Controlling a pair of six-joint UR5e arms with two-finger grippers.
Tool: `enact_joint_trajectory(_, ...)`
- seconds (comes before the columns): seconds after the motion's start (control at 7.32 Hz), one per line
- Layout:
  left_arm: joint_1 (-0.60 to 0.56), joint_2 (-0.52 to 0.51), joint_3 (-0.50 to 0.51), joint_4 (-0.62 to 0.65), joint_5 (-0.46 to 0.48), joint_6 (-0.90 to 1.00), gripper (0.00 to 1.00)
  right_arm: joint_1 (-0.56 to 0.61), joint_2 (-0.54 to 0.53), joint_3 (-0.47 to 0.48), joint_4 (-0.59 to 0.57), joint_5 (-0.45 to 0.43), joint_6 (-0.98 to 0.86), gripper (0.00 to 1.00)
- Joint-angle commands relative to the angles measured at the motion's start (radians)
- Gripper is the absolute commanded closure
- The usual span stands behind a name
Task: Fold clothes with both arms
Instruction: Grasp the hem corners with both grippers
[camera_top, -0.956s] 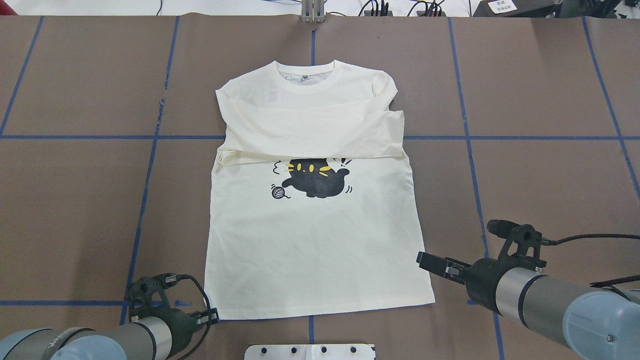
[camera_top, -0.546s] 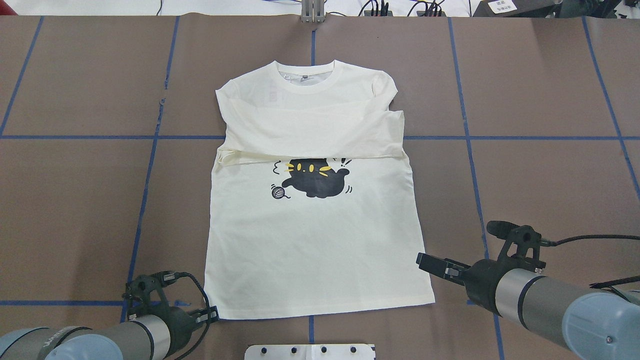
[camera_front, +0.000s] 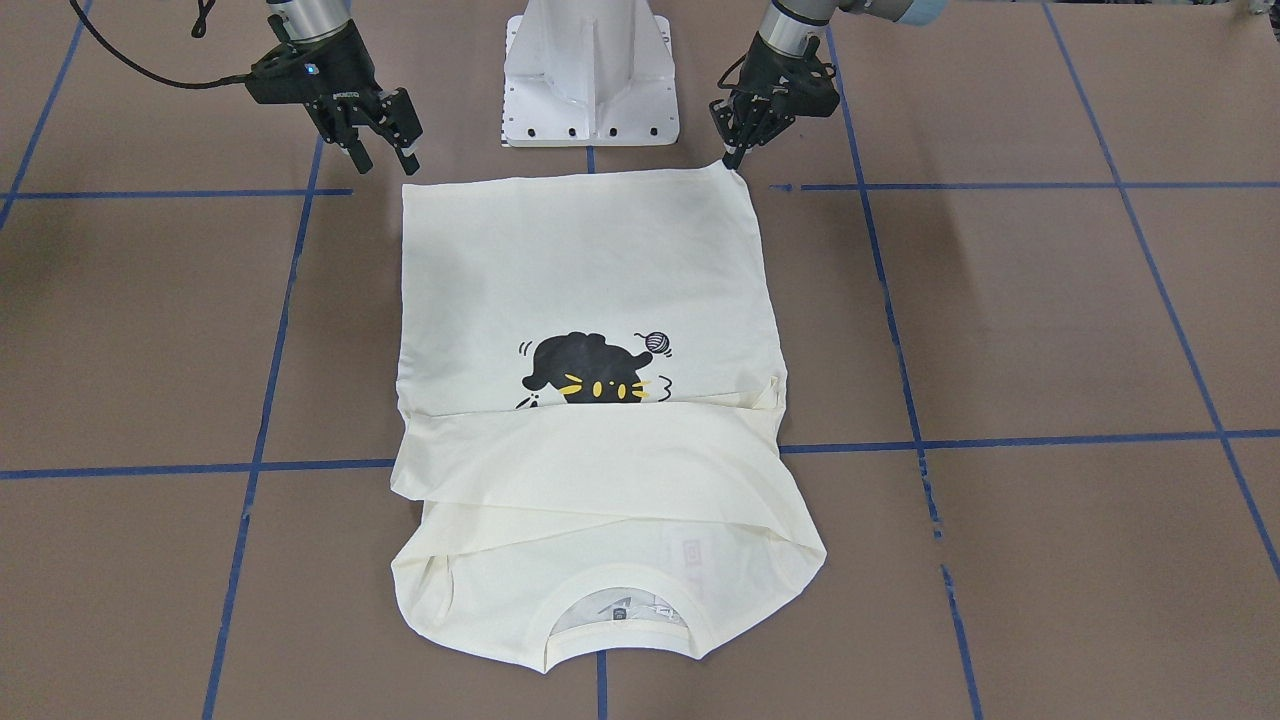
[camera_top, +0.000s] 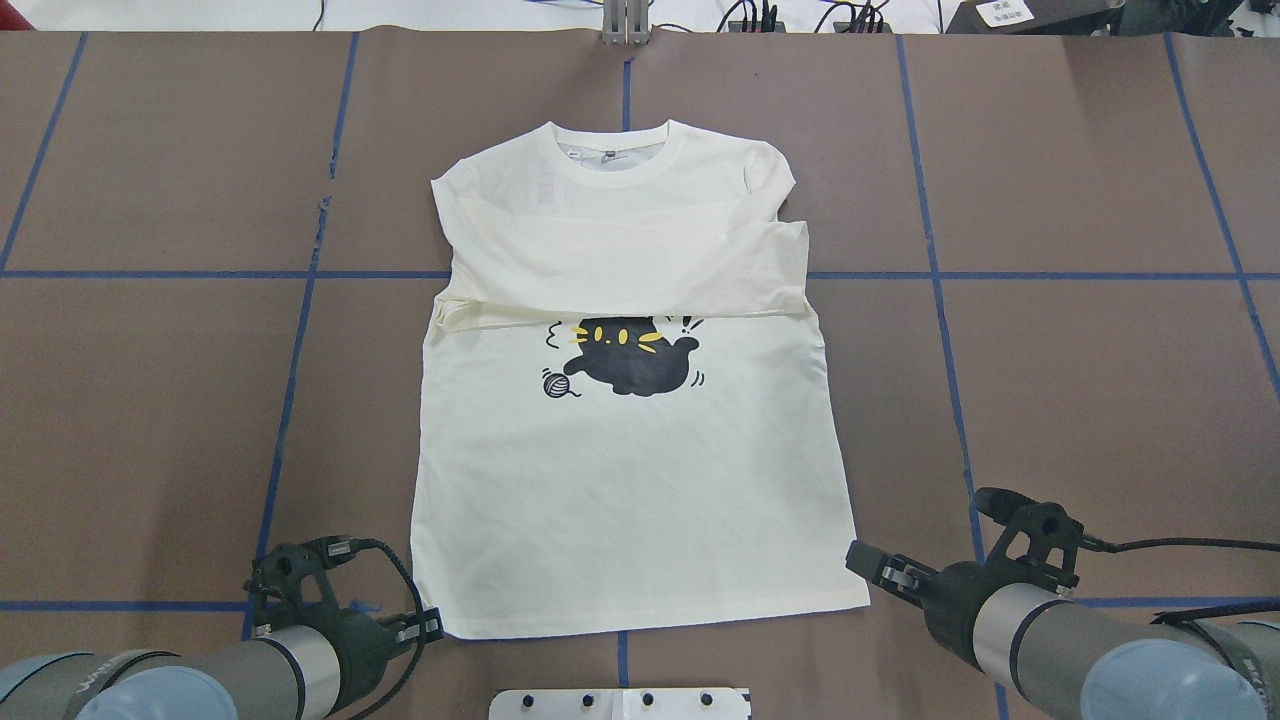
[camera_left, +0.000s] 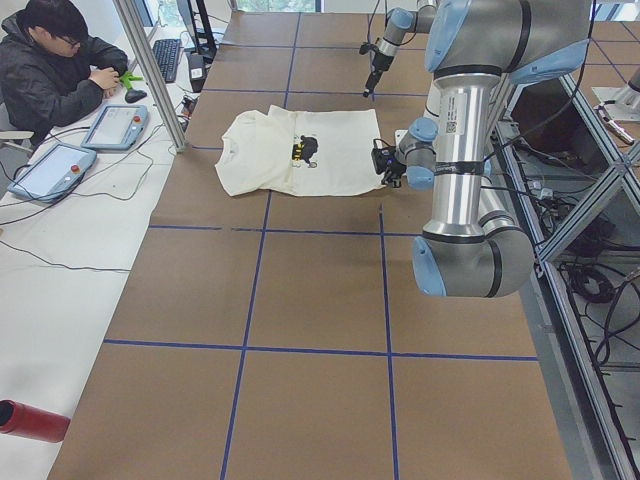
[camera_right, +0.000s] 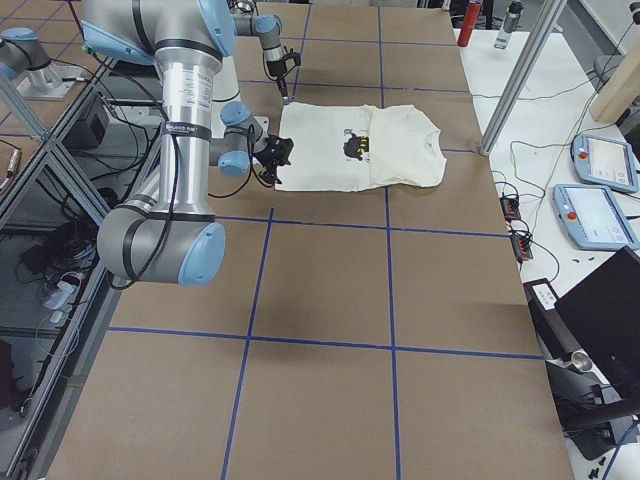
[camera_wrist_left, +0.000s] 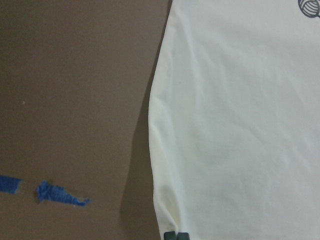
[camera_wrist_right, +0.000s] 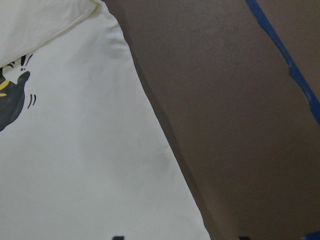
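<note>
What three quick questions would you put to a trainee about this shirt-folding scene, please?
1. True or false: the shirt lies with its hem towards the robot's pedestal.
2. The left gripper is pinched shut at one hem corner. How does the right gripper stand? A. fingers apart, close to the other hem corner. B. shut on the neck. C. out of every view.
3. Fill in: the folded sleeves reach the top of a black ____ print.
Key: 1 true; 2 A; 3 cat.
</note>
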Motion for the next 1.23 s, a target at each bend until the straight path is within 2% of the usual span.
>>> enact_joint_trajectory(0.0, -0.004, 0.001, -0.013, -0.003, 0.007, -0.004, 1.00, -0.051, 0.000, -0.002, -0.045, -0.031, 0.044, 0.24)
enact_joint_trajectory(0.14, -0.004, 0.004, -0.015, -0.002, 0.028, -0.004, 1.00, -0.071, 0.004, -0.002, -0.094, -0.060, 0.074, 0.36)
enact_joint_trajectory(0.27, -0.004, 0.006, -0.016, -0.002, 0.038, -0.004, 1.00, -0.078, 0.012, -0.005, -0.096, -0.065, 0.082, 0.43)
enact_joint_trajectory(0.68, -0.004, 0.010, -0.021, -0.002, 0.073, -0.004, 1.00, -0.092, 0.072, -0.089, -0.095, -0.088, 0.087, 0.44)
enact_joint_trajectory(0.96, -0.004, 0.012, -0.024, -0.002, 0.079, -0.004, 1.00, -0.094, 0.075, -0.106, -0.096, -0.090, 0.087, 0.45)
enact_joint_trajectory(1.09, -0.004, 0.009, -0.024, -0.002, 0.078, -0.004, 1.00, -0.094, 0.076, -0.110, -0.096, -0.090, 0.086, 0.49)
